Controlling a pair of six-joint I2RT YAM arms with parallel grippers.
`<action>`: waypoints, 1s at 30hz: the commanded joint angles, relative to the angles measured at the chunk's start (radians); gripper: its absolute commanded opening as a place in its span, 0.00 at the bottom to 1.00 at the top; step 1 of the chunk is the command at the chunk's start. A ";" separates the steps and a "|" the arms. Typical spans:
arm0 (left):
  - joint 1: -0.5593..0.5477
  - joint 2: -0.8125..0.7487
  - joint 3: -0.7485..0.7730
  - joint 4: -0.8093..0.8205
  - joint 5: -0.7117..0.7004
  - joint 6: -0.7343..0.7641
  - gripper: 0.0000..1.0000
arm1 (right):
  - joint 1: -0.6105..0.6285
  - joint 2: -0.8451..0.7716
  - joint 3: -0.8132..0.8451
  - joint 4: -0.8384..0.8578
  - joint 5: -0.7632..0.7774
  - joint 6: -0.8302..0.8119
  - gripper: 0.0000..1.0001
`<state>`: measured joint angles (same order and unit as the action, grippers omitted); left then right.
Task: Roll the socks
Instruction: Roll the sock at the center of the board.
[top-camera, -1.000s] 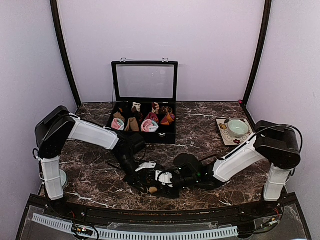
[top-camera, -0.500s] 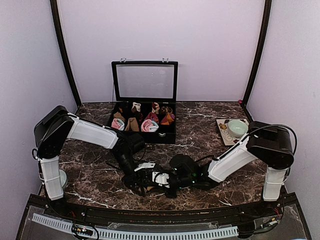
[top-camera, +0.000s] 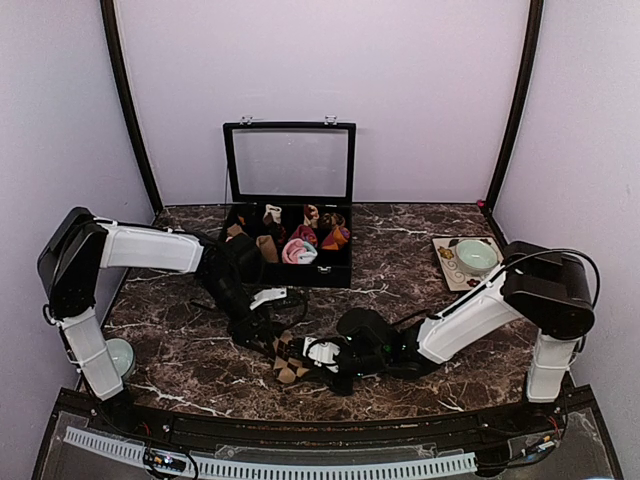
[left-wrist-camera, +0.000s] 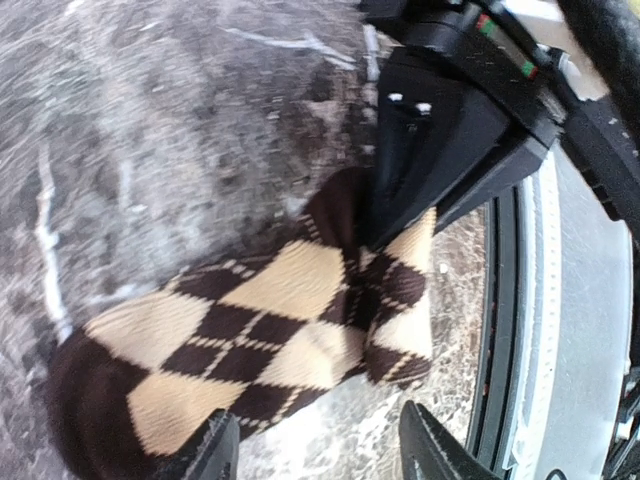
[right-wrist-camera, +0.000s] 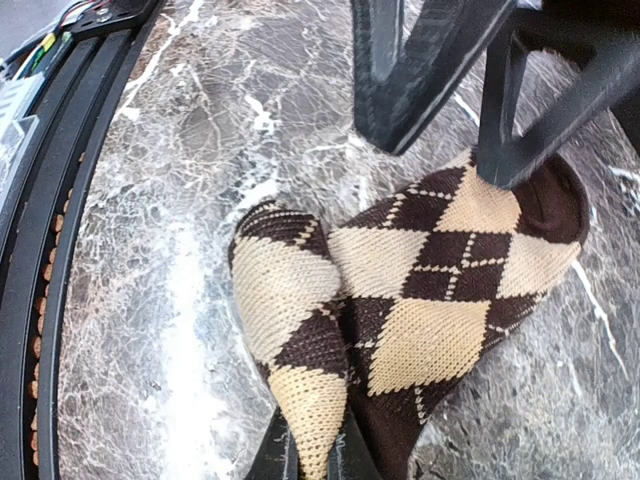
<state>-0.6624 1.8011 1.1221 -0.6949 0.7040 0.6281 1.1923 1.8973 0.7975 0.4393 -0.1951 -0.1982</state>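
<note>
- One brown-and-beige diamond-patterned fabric sock pair (right-wrist-camera: 420, 300) lies on the dark marble table (top-camera: 400, 285), close to its near edge and a little left of centre, between the two grippers.
- Some of the rolling looks done, by my judgement: one end is turned over onto the body in a plump fold (clearest from the right wrist). The rest lies flat, so this is no finished roll.
- Right gripper (right-wrist-camera: 308, 452) has its fingers pinched tight on that folded end, at the near side of the sock.
- Left gripper (left-wrist-camera: 318, 448) stands with its fingers apart and nothing between them. One fingertip seems to touch the dark cuff at the far end, though I cannot tell for certain.
- Left to do, as I judge it: wind the flat length up to the cuff, then stow the roll. It likely goes in the black compartment box with a glass lid (top-camera: 300, 272) at the far middle, which holds several rolls.
- Only this one pair shows out on the table; what the box's rolls are I cannot tell.
- Edges: the black rail (right-wrist-camera: 60, 250) along the table's near edge runs just beside the sock, so little room lies nearward.
- Open room lies on the far side, between sock and box, and to the left.
- On the right, the right arm's white forearm (top-camera: 470, 318) lies low over the marble. The patterned plate (top-camera: 447, 272) with a pale green bowl (top-camera: 476, 255) sits well apart at the far right.
</note>
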 joint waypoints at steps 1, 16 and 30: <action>0.038 -0.010 -0.003 0.027 -0.050 -0.069 0.56 | 0.003 0.028 -0.040 -0.257 0.081 0.081 0.00; 0.028 0.255 0.234 0.086 -0.082 -0.099 0.48 | 0.014 0.019 -0.027 -0.380 0.087 0.188 0.00; 0.041 0.056 0.243 0.019 -0.164 -0.048 0.51 | -0.034 0.181 0.037 -0.479 -0.011 0.335 0.00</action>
<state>-0.6308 2.0033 1.3628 -0.6418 0.6235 0.5396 1.1801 1.9369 0.8951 0.3103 -0.1806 0.0628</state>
